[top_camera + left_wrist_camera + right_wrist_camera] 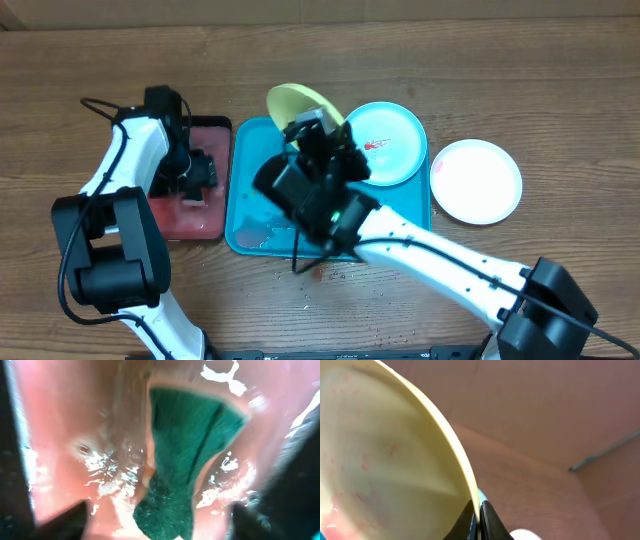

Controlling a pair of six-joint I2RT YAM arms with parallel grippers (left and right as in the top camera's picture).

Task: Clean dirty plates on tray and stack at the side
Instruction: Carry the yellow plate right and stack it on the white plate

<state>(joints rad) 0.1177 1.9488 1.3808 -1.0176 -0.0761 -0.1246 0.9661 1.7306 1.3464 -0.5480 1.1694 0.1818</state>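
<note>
Lime-green plate (385, 460) is filling the right wrist view, tilted on edge and showing faint red specks. Right gripper (480, 519) is pinching its rim, jaws almost closed. Overhead, the plate is hanging in the air over the turquoise tray's (245, 215) far edge, and the right arm is covering the tray's middle. Red-smeared cyan plate (395, 150) is lying on the tray's right side, with the white plate (480, 185) on the table (500, 60) beside it. Left gripper (162, 521) is hanging over the wet reddish tray (65, 420), spread wide around a green sponge (185, 450), gripping nothing.
</note>
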